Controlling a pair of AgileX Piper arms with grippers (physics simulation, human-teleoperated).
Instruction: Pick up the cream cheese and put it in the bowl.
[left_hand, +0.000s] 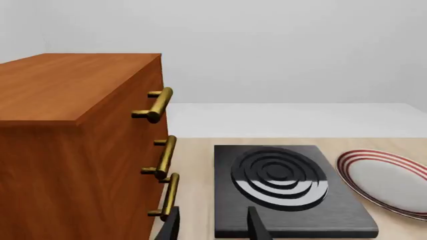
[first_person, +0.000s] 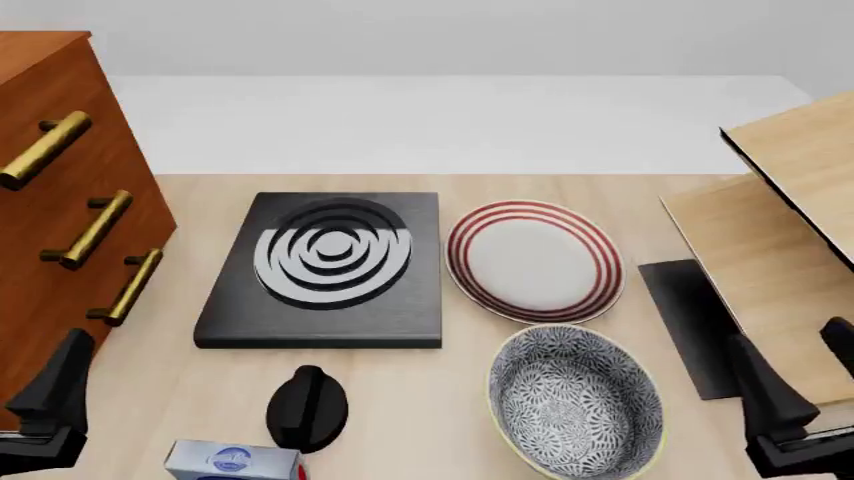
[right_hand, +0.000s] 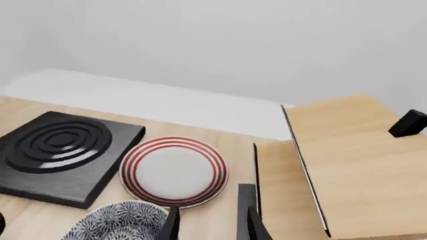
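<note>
**Carton and bowl on the table, both arms clear**

At the bottom left of the front view lies the carton (first_person: 234, 462), untouched. The bowl (first_person: 577, 400) sits at lower right. Left gripper (left_hand: 212, 226) and right gripper (right_hand: 209, 223) are both spread, holding nothing.
</note>
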